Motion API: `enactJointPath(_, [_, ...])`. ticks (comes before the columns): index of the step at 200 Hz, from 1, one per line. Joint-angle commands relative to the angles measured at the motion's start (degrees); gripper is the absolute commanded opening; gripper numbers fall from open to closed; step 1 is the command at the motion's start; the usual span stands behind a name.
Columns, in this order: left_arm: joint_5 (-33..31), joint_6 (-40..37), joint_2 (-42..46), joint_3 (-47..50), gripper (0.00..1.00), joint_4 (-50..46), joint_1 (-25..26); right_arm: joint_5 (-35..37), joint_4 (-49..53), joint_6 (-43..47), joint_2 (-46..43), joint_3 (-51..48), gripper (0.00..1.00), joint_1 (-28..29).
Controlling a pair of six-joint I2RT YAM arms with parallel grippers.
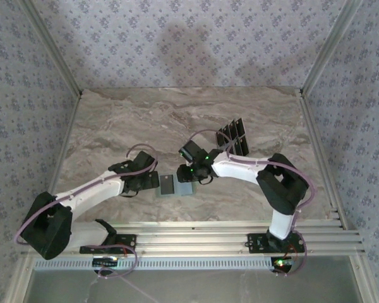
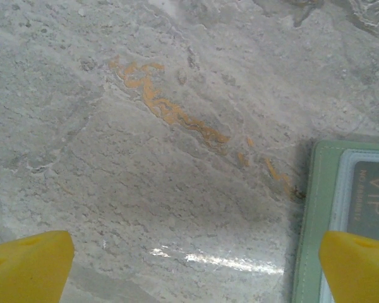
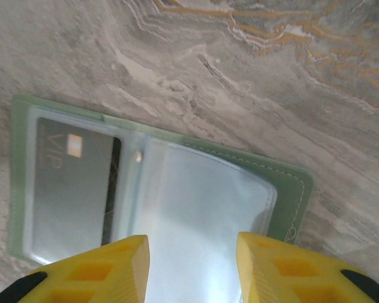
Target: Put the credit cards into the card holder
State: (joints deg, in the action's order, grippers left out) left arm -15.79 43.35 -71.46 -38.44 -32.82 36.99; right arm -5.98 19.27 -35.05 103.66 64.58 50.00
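- While one credit card (image 3: 69, 189) is already sitting in the card holder (image 3: 298, 189), tucked behind the clear window of the pocket at 9 o'clock in the right wrist view, the task is looking only partly done.
- The pocket at 3 o'clock of that card is showing nothing behind its plastic (glare is washing out part of it, so I am judging this with some caution).
- The holder is lying open and flat on the table (image 1: 145, 120), between the two grippers.
- The remaining cards (image 1: 234, 136) are lying fanned and overlapping on the table, between 1 and 2 o'clock from the holder in the top view and well apart from it. They are too small to count surely.
- The right gripper (image 3: 192, 259) is hovering over the empty pocket with its yellow fingers parted and nothing between them, so it is gripping neither card nor holder.
- The left gripper (image 2: 196, 268) is standing spread wide at 9 o'clock of the holder, with bare table showing between its fingers. One fingertip is sitting just beside the holder's green edge, though I cannot tell whether it is touching.
- By my reckoning, most of the work is waiting: each fanned card is needing a pick-up, a carry across, and a slide into a pocket.
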Motion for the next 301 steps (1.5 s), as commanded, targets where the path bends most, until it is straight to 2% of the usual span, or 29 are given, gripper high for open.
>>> enactJointPath(1, [0.1,0.5,1.3,-1.4,1.0,-0.8,0.5,-0.8,1.8,1.4,2.2,1.9,0.43,0.0])
enactJointPath(45, [0.2,0.3,3.3,-0.4,1.0,0.6,2.1,-3.7,-1.8,-0.5,3.3,0.6,0.47,0.3])
enactJointPath(102, [-0.4,1.3,6.2,2.2,1.0,3.3,5.6,-6.4,-6.9,-6.0,4.3,-0.9,0.48,0.4])
enactJointPath(191, [-1.3,2.3,12.0,9.5,1.0,12.6,14.8,-7.5,-9.9,-10.1,5.5,-1.9,0.5,0.4])
enactJointPath(234, [-2.4,1.0,9.6,9.2,1.0,16.8,17.5,-7.5,-10.4,-10.9,5.7,-2.5,0.51,0.4])
enactJointPath(301, [-3.4,-1.9,1.7,5.2,1.0,18.6,18.4,-7.4,-10.4,-11.5,5.7,-2.6,0.51,0.5])
